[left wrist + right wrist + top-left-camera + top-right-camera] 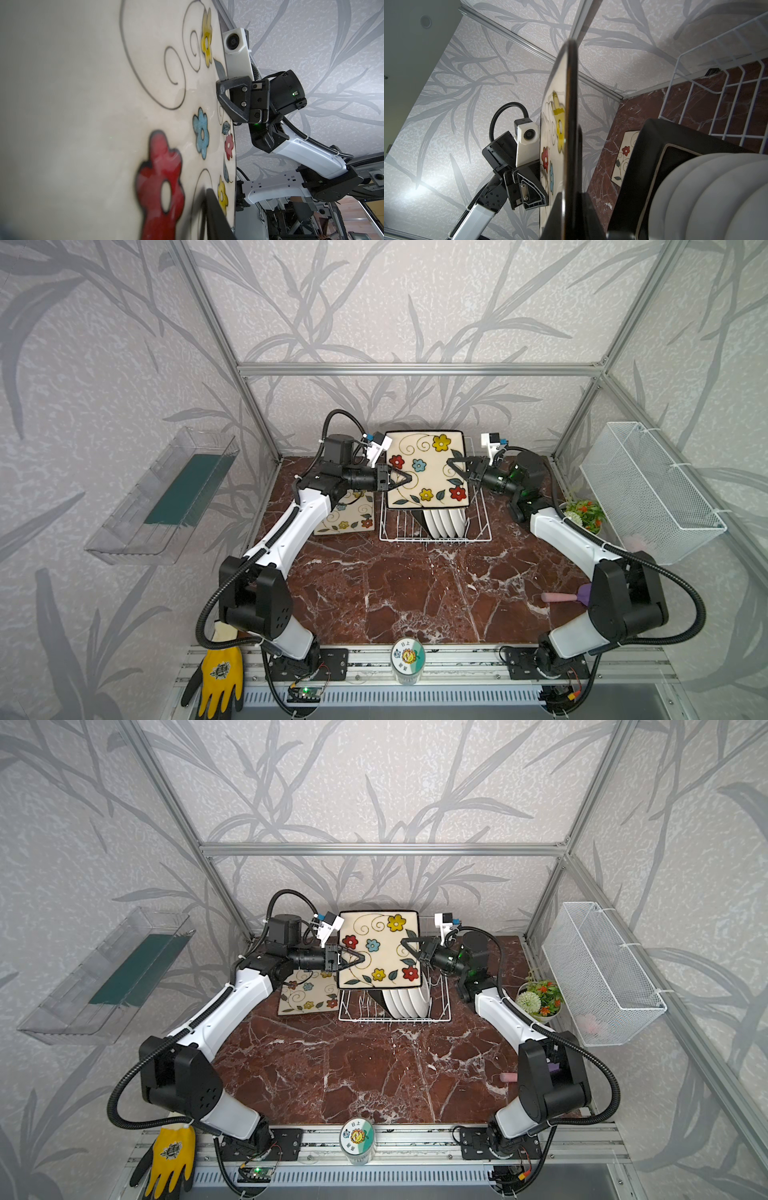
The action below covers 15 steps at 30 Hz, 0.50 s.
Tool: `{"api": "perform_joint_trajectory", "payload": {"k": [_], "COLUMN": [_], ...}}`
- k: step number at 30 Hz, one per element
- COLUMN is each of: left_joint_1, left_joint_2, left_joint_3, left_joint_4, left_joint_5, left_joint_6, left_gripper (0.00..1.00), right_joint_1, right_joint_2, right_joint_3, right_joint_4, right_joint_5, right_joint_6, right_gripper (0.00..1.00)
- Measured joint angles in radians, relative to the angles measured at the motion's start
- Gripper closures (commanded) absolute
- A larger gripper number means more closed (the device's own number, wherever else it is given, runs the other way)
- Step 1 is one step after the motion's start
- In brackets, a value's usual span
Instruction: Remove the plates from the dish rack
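Observation:
A cream square plate with flowers hangs upright above the dish rack. My right gripper is shut on the plate's right edge. My left gripper straddles its left edge. One of its fingers lies close over the flowered face; the other is hidden behind the plate. Several round white plates and a black-backed square plate stand in the rack. Another flowered plate lies flat on the table left of the rack.
A potted plant sits right of the rack under my right arm. A white mesh basket hangs on the right wall and a clear shelf on the left. A jar, a yellow glove and a pink object lie near the front.

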Motion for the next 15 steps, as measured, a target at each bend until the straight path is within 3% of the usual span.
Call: {"api": "perform_joint_trajectory", "payload": {"k": [5,15], "left_joint_1": [0.002,0.009], "left_joint_2": [0.008,0.040], "left_joint_3": [0.000,0.000], "left_joint_4": [0.018,0.149], "left_joint_5": [0.003,0.032], "left_joint_6": [-0.034,-0.204], "left_gripper": [1.00,1.00], "right_joint_1": [0.000,-0.002], "right_joint_2": [0.001,0.001], "right_joint_3": [0.000,-0.001], "right_joint_4": [-0.002,-0.010], "right_joint_5": [0.004,0.038], "right_joint_6": [0.008,0.010], "right_gripper": [0.95,0.82]}}
